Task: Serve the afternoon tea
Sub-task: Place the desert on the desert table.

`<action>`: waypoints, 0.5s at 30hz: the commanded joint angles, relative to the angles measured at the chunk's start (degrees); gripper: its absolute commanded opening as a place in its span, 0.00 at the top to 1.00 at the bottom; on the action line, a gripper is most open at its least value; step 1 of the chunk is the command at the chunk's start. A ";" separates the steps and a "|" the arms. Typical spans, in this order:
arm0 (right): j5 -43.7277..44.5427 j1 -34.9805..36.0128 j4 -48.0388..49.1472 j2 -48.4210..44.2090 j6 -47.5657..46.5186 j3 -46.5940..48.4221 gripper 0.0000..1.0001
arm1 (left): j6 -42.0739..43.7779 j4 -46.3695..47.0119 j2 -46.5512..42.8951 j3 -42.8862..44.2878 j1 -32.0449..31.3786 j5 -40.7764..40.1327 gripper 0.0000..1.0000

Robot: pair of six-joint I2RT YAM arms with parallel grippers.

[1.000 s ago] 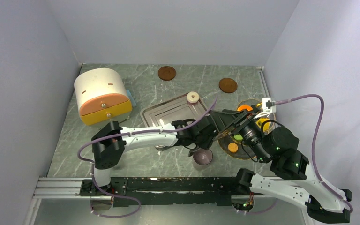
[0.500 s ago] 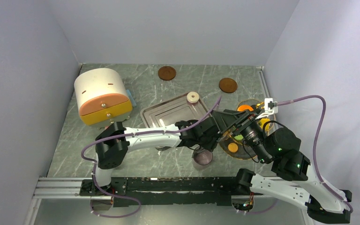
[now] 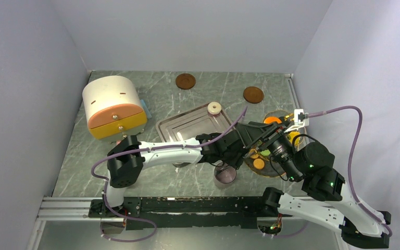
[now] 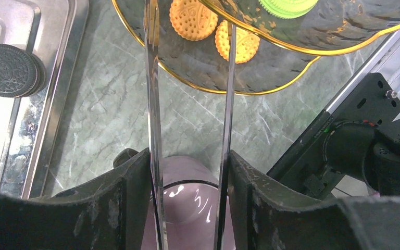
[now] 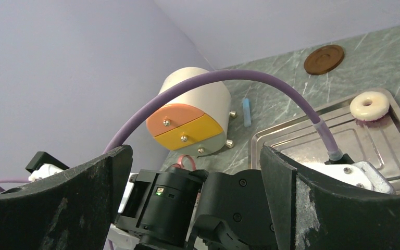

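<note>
We think the tea is only partly served. On the see-through glass plate with the gold rim (image 4: 276, 67) we can see round orange biscuits (image 4: 193, 20) and a round green treat (image 3: 265, 153). That part looks done.

But the round black biscuit (image 4: 8, 70) lies in the flat steel tray (image 3: 187, 125). The cream ring-shaped treat (image 3: 214, 108) sits at the far corner of that tray. We guess those two have yet to go to the plate. We cannot find a blue treat anywhere.

The little pinkish-grey metal mug (image 3: 225, 175) stands upright on the green stone table (image 3: 219, 86). It is just beside the plate, on the side near the arms. Two brown round mats (image 3: 185, 80) lie at the far side of the table, well apart from the mug. Maybe the mug belongs on one of them, but we cannot be sure.

Now the hands. The left gripper (image 4: 191, 13) reaches over the near edge of the plate, with the mug under its wrist. Its two long thin fingers (image 4: 153, 104) are partway apart. In the wrist view an orange biscuit lies between them with a gap on each side, so they do not pinch it. They hold nothing. We cannot tell if the tips touch the plate.

The right gripper (image 5: 195, 156) hangs at the plate's left side, up off the table. Its fingers are spread wide, and nothing is between them.
</note>
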 commanded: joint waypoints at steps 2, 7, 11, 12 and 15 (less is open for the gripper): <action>0.72 0.18 0.57 -0.31 0.14 0.26 0.03 | 0.35 -0.52 -0.72 1.50 -0.53 -1.86 0.44; 0.68 0.23 0.69 -0.35 0.26 0.11 0.03 | 0.35 -1.37 -1.73 1.23 -0.53 -3.47 0.48; 0.62 0.18 0.57 -0.36 0.18 0.17 0.03 | 0.64 -2.89 -3.06 0.87 -0.53 -5.76 0.49; 0.59 0.19 0.62 -0.35 0.18 0.13 0.03 | 0.76 -3.16 -3.43 0.71 -0.53 -6.40 0.49; 0.60 0.23 0.75 -0.22 0.06 0.08 0.03 | 0.92 -4.21 -4.29 0.56 -0.53 -8.32 0.49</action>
